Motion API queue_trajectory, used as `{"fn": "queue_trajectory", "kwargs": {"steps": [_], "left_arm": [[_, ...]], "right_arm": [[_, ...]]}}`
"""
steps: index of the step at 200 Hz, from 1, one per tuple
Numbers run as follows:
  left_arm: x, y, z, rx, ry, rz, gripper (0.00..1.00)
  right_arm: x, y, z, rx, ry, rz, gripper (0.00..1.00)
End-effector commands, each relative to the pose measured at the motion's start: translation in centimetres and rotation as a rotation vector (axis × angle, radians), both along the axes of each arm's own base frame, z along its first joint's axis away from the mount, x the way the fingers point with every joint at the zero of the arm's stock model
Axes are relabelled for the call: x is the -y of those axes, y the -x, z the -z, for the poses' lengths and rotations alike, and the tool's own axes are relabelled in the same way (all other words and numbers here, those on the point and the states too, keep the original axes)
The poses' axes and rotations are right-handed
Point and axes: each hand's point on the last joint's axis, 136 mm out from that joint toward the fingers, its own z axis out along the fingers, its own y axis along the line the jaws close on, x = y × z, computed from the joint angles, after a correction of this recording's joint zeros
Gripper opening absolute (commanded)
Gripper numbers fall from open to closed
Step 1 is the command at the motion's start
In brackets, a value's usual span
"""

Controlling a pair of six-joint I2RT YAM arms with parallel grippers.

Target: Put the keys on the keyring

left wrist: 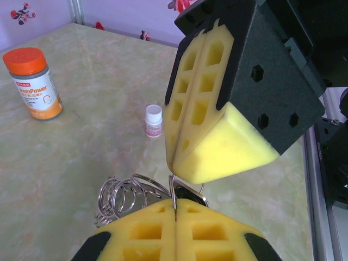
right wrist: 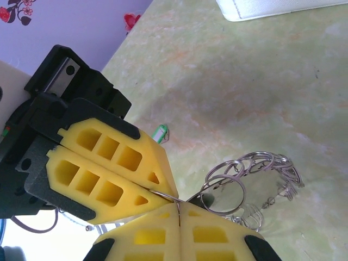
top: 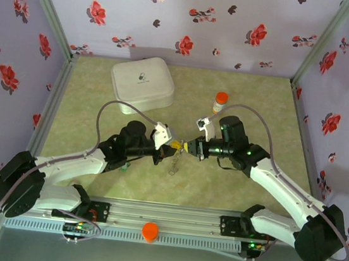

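At the back left of the table [top: 89,101] sits a white case [top: 142,82] with rounded corners, lid down. Nearer the middle, the left gripper [top: 171,144] reaches in from its side, its yellow foam pads [left wrist: 141,231] pressed flat together on a thin wire ring of the keyring [top: 175,164]. On the table just beside this gripper, the right wrist view shows a small green piece [right wrist: 160,132]; it is too small to tell whether it is a key. The keyring is a string of linked metal rings. One end is lifted between the two tools, and the rest hangs down in a loose bunch above the green tabletop. Meeting it tip to tip from the other side, the right gripper [top: 189,147] is also clamped tight, the same end ring running into the seam of its pads [right wrist: 147,236]. Beyond it stands a tiny white bottle [left wrist: 154,120], and further back an orange-capped pill bottle [top: 220,102], upright, well apart from both tools.
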Motion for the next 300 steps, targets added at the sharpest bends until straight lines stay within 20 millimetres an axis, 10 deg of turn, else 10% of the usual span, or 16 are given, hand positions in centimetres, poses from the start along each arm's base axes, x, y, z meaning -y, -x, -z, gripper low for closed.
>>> {"fn": "queue_trajectory", "kwargs": {"steps": [1, 147, 204, 300], "left_arm": [[0.8, 0.7, -3.0, 0.036, 0.080, 0.051, 0.00], [0.9, 0.4, -2.8, -0.071, 0.047, 0.017, 0.00], [0.1, 1.0, -2.2, -0.178, 0.040, -0.014, 0.00], [0.6, 2.3, -4.1, -0.375, 0.131, 0.011, 0.00]], "right_arm": [[1.2, -1.9, 0.4, 0.036, 0.077, 0.101, 0.00], [1.7, -1.4, 0.1, 0.060, 0.116, 0.076, 0.00], [2.1, -0.5, -4.2, 0.320, 0.031, 0.020, 0.00], [1.5, 0.7, -4.9, 0.889, 0.162, -0.142, 0.00]]}}
